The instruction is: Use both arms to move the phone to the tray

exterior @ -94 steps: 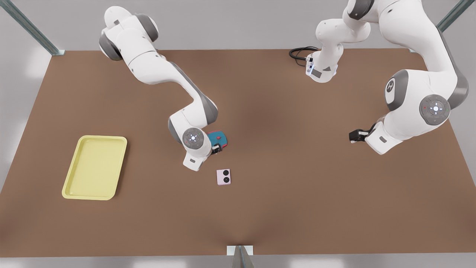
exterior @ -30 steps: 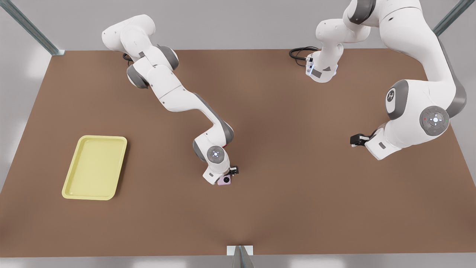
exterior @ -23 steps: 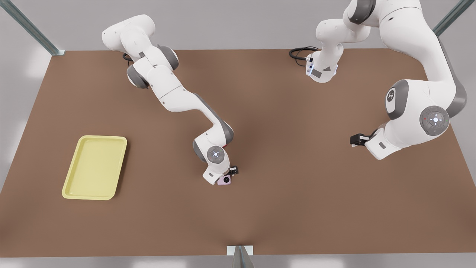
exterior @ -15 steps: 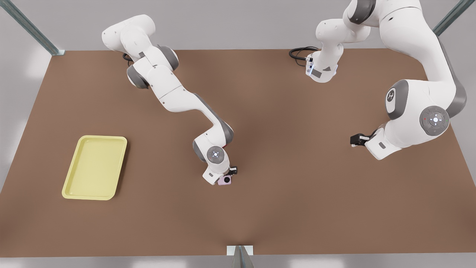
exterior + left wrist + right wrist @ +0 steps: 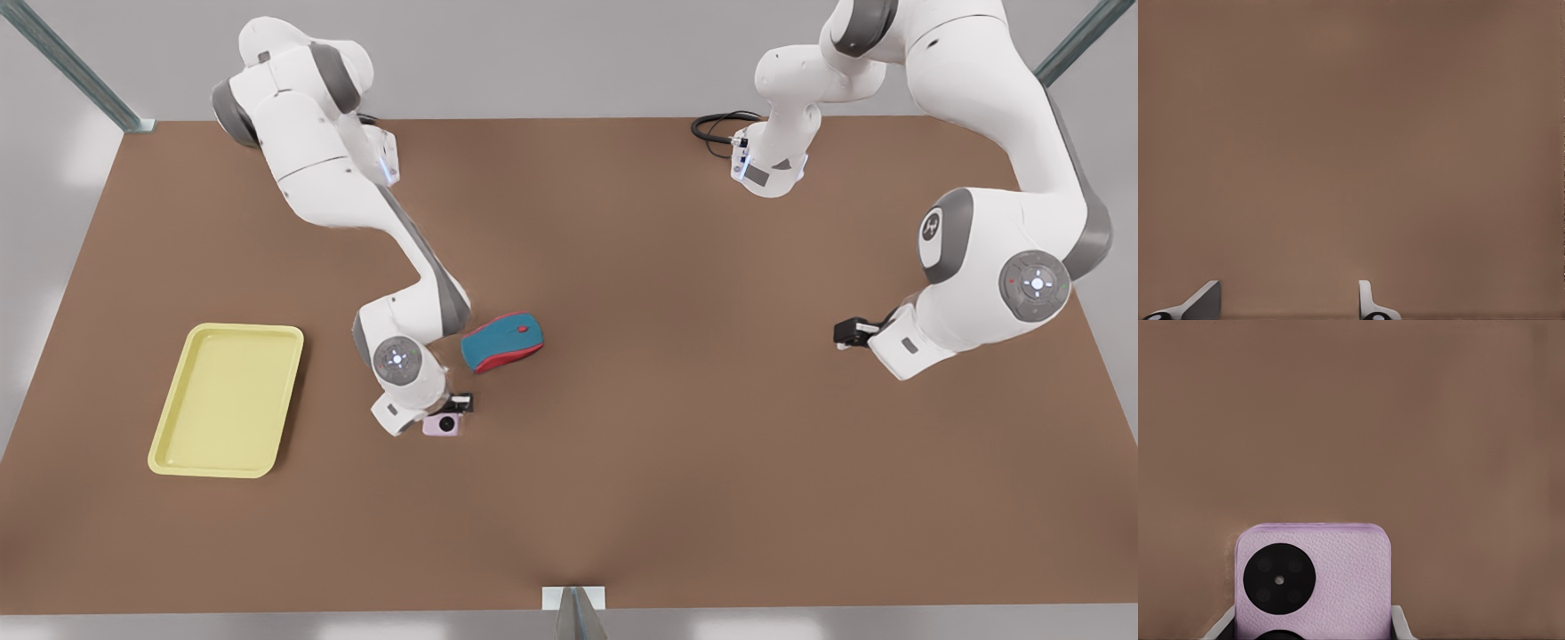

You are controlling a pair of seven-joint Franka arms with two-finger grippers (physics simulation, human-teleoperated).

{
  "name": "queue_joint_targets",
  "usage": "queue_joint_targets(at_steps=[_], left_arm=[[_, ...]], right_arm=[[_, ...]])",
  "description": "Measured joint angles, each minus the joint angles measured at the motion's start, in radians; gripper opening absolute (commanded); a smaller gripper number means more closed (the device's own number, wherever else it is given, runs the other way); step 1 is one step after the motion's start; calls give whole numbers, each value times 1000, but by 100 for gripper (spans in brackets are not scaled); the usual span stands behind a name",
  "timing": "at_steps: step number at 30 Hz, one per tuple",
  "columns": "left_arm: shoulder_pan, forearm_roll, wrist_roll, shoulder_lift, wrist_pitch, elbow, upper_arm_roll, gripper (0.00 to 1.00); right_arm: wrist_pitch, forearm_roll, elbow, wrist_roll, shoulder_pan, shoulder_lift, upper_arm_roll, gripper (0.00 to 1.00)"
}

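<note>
Right end effector (image 5: 453, 411) is gripping the small, nearly square pale pink phone (image 5: 442, 425) by its two side edges, and we are seeing it near the flat, rounded-corner pale yellow tray (image 5: 228, 399), on the side toward the teal-and-red computer mouse (image 5: 501, 341). In the right wrist view the phone (image 5: 1313, 581) is showing a fine leather-like grain and a glossy black camera circle, with a grey finger (image 5: 1401, 623) pressing at each flank.

We are judging that the smooth slab sides are giving the narrow fingers little purchase, so a quick swing toward the tray could let the phone twist or slide out. We are also expecting the tray's low raised rim to catch the phone's lower edge if it is carried too low. The rounded, glossy mouse is lying just beside this arm's wrist, and a wide elbow sweep could knock it.

Left end effector (image 5: 849, 332) is waiting well apart from the tray, beyond the mouse, its fingers (image 5: 1366, 300) spread with nothing between them over the matte brown surface (image 5: 676, 462).
</note>
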Motion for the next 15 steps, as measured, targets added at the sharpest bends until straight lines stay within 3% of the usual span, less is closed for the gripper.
queue_joint_targets(at_steps=[6,10,15], left_arm=[[-2,-1,-3,1,0,0,-3,100],[-2,-1,-4,3,1,0,-3,100],[-2,0,-6,3,1,0,-3,100]], right_arm=[[-6,-11,-179,-232,-297,-119,-73,80],[-8,-13,-214,-425,-490,-111,-80,80],[17,-14,-243,-634,-566,-39,-87,85]])
